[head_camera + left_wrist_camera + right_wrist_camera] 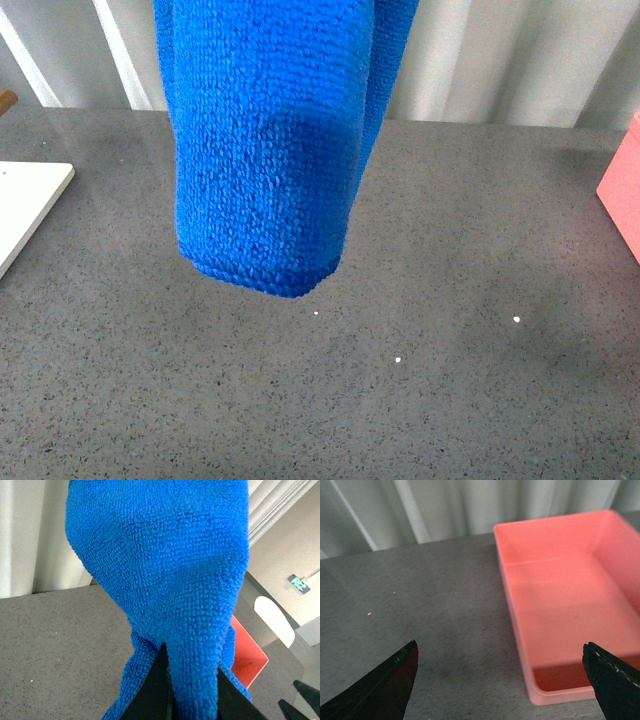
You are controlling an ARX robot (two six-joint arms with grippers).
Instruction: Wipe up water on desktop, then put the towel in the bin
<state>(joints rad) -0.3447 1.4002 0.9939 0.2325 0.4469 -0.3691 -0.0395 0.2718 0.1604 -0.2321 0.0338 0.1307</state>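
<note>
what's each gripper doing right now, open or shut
Left gripper: shut on the towel.
Right gripper: open, holding nothing.

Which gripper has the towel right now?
The left gripper, shut on the blue towel. The right gripper is open and empty, by the pink bin.

Office or test-lab interior: a speckled grey, stone-like worktop (450,400) is backed along its far edge by pale pleated curtains (500,60). A green exit-type sign (298,582) is seen mounted on a plain wall beyond. A white board (25,200) is laid at the worktop's left edge, and a pink bin (560,605) is set at its right edge.
</note>
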